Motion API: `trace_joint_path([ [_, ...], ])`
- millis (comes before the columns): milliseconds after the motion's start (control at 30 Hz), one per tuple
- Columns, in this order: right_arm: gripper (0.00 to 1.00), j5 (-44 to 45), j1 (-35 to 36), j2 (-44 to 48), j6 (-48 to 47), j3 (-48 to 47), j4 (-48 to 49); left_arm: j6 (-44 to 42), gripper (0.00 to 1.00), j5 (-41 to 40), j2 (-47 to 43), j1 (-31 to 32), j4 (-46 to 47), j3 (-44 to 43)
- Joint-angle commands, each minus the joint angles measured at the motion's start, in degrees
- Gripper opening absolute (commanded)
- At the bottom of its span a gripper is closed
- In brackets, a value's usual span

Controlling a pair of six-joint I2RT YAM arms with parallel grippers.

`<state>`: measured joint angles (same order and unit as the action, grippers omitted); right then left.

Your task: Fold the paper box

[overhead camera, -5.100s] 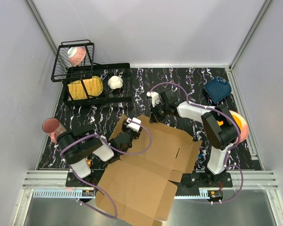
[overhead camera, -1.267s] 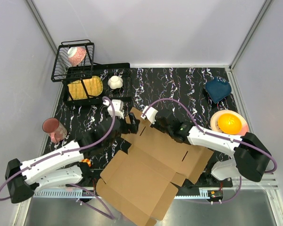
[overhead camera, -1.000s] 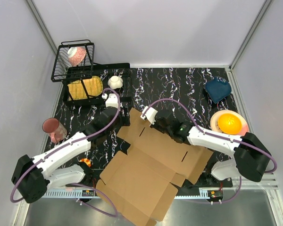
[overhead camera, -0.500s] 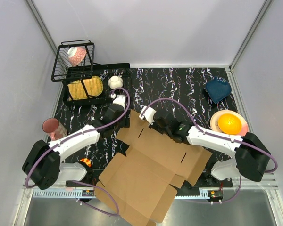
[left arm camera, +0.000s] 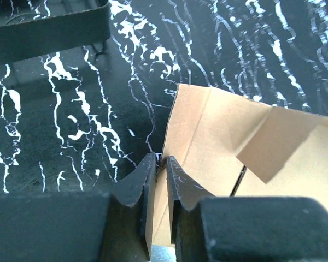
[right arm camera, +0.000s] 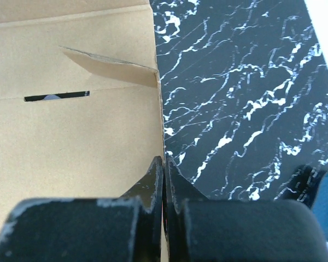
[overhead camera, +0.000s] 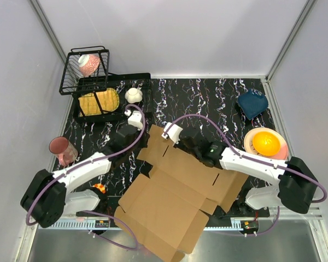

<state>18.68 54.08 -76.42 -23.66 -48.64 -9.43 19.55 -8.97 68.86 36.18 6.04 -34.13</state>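
Two hands grip the plain brown die-cut corrugated cardboard paper box [overhead camera: 175, 185], which is held up at its far side off the black marbled desk [overhead camera: 208, 98] and overhangs its near edge. The left hand [left arm camera: 160, 162] is clamped on the far flap's left edge, and the right hand [right arm camera: 163, 161] is pinched on its right edge. To do this fold well, lift both sides evenly, hinge along the crease, and avoid dragging the sheet.

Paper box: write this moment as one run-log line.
left gripper: shut on paper box edge; right gripper: shut on paper box edge; fold: not done
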Motion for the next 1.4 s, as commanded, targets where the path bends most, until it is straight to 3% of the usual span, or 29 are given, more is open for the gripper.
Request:
trace_joint_path([
  [0, 0.00, 6.45, 0.93, 2.59, -4.72, -3.48, 1.96, 1.54, 0.13, 3.17, -5.39, 0.90, 14.43, 4.76],
  [267, 0.00, 17.16, 3.74, 1.63, -18.77, -4.09, 11.60, 1.11, 0.14, -9.82, -9.89, 9.32, 33.75, 14.96],
  [433, 0.00, 23.24, 7.43, 0.31, -29.66, -1.81, 21.10, 1.37, 0.17, -19.04, -6.55, 13.56, 48.57, 20.32],
  [567, 0.00, 28.07, 10.59, -1.79, -37.50, -0.58, 29.54, 3.21, 0.18, -21.96, -0.50, 15.49, 58.10, 22.18],
  [767, 0.00, 30.01, 12.36, -0.83, -33.74, 2.14, 26.84, 1.72, 0.24, -23.19, -1.35, 17.25, 58.47, 22.96],
  [1033, 0.00, 33.79, 17.19, -0.57, -24.78, 7.95, 25.96, 3.21, 0.39, -23.81, -8.74, 17.43, 51.79, 26.57],
  [1200, 0.00, 35.55, 19.12, -1.53, -24.15, 9.44, 26.92, 4.18, 0.42, -23.81, -10.15, 17.69, 51.70, 28.15],
  [1367, 0.00, 40.11, 22.11, -4.16, -28.54, 11.64, 34.91, 4.62, 0.46, -21.53, -8.05, 18.48, 54.16, 28.42],
])
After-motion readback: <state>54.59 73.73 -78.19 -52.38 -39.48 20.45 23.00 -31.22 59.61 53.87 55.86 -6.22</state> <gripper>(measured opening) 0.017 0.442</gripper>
